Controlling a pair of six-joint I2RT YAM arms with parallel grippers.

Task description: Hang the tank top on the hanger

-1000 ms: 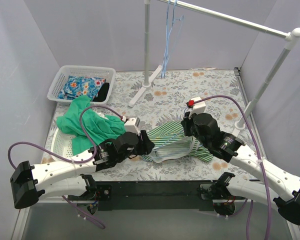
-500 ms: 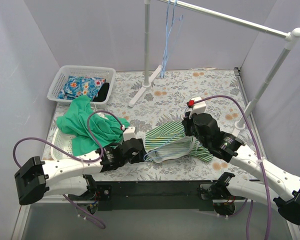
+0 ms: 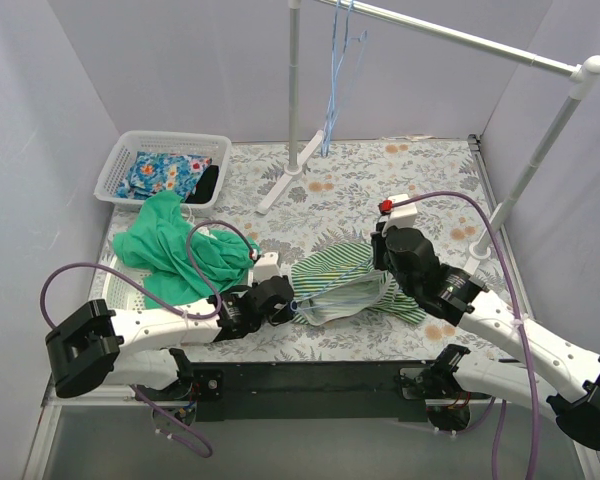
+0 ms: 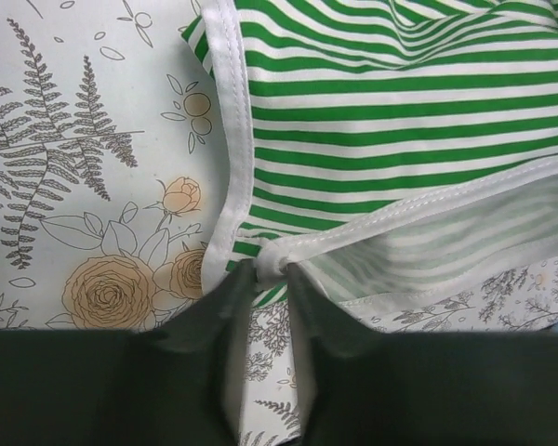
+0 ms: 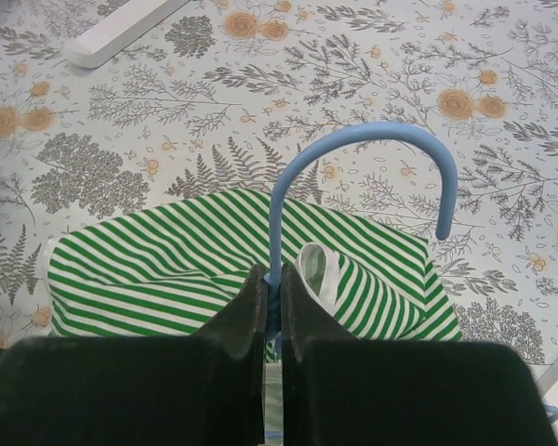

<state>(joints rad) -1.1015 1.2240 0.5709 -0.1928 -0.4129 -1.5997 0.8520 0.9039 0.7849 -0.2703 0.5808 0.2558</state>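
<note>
The green-and-white striped tank top (image 3: 348, 285) lies crumpled at the table's front middle; it also fills the left wrist view (image 4: 400, 121) and shows in the right wrist view (image 5: 167, 269). My left gripper (image 3: 292, 301) is shut on its white-edged hem (image 4: 272, 260) at the left end. My right gripper (image 3: 384, 262) is shut on the neck of a light-blue hanger (image 5: 353, 153), whose hook curves up over the top. The hanger's body is visible across the cloth.
A plain green garment (image 3: 170, 250) lies at the left over a white tray (image 3: 120, 290). A white basket (image 3: 130, 150) with blue flowered cloth (image 3: 160, 172) stands back left. A rack's upright pole (image 3: 294, 90) and rail carry more blue hangers (image 3: 338, 70).
My left gripper moved down to the top's left edge, and shut on its hem. The right gripper holds the hanger as before, shifted slightly.
</note>
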